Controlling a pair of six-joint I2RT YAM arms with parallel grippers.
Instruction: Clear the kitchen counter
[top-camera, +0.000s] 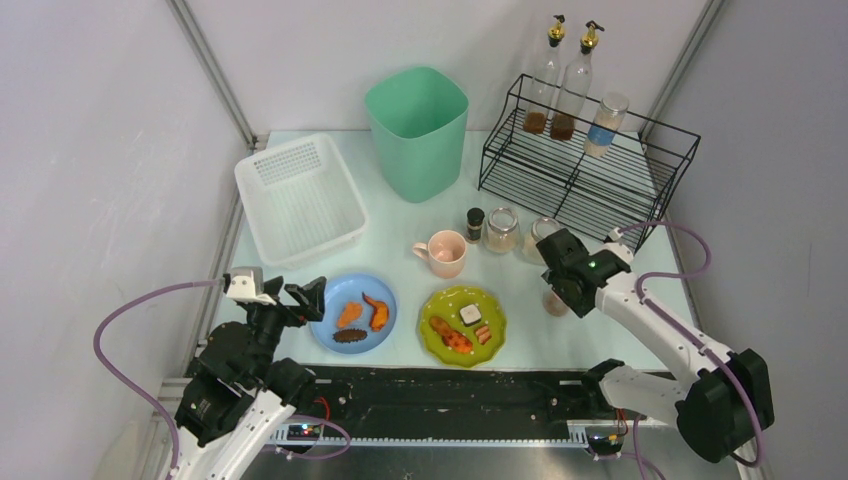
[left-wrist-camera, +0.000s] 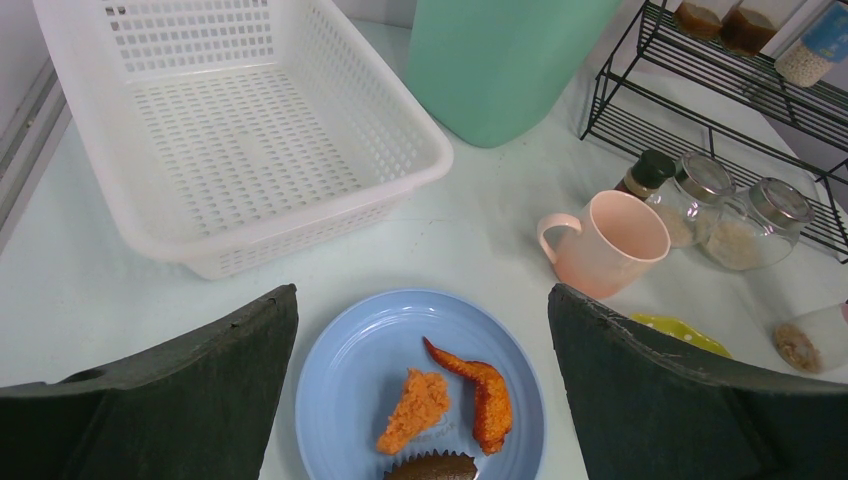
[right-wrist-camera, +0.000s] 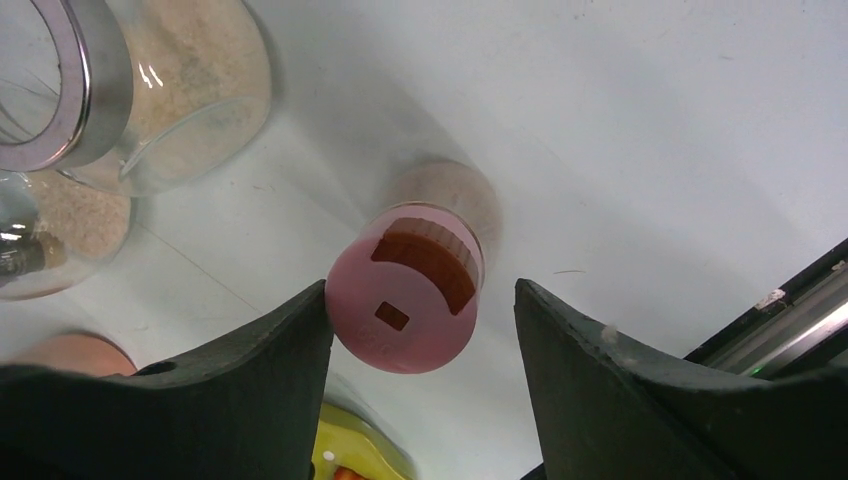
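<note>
The kitchen counter (top-camera: 392, 228) carries a blue plate (top-camera: 353, 313) of fried pieces, a green plate (top-camera: 462, 325) of food, a pink mug (top-camera: 443, 252), a small dark bottle (top-camera: 475, 223) and two glass jars (top-camera: 501, 229). My left gripper (top-camera: 300, 300) hovers open over the blue plate (left-wrist-camera: 420, 390), nothing between its fingers. My right gripper (right-wrist-camera: 422, 290) is open around an upright pink-lidded shaker (right-wrist-camera: 405, 300). Its left finger (right-wrist-camera: 290, 350) is at the lid's edge, and the right finger stands apart from it. From above, the right gripper (top-camera: 560, 285) mostly hides the shaker (top-camera: 555, 303).
A white perforated basket (top-camera: 300, 198) sits at the back left, with a tall green bin (top-camera: 417, 130) beside it. A black wire rack (top-camera: 590, 165) at the back right holds three bottles. The black front rail (top-camera: 450, 390) runs along the near edge.
</note>
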